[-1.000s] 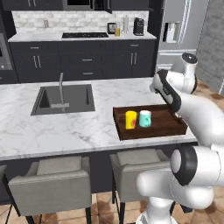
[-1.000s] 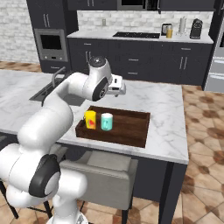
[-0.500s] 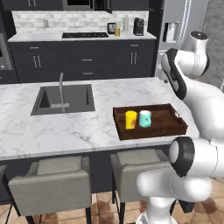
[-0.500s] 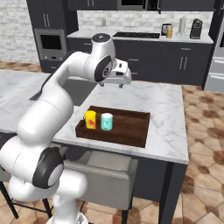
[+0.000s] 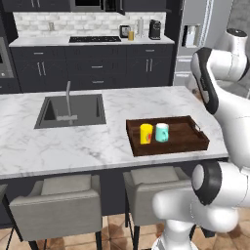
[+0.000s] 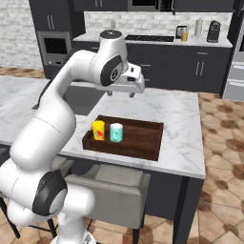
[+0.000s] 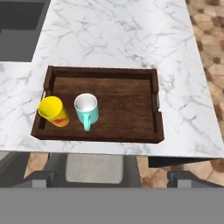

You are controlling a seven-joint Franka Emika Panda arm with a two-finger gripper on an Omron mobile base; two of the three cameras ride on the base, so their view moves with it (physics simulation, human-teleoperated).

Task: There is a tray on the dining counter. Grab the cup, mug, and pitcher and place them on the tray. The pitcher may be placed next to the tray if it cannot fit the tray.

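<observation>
Cup point(image 7: 53, 111) and mug point(image 7: 86, 109) sit on tray point(image 7: 127, 105), below spread fingers point(image 6: 121, 92).

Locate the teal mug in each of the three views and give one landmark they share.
Left base view: mug right of centre, in the tray's left half, right of the cup.
Right base view: mug near centre, right of the cup.
Hand view: mug left of centre, handle toward the bottom edge.
Shared landmark: the tray.
</observation>
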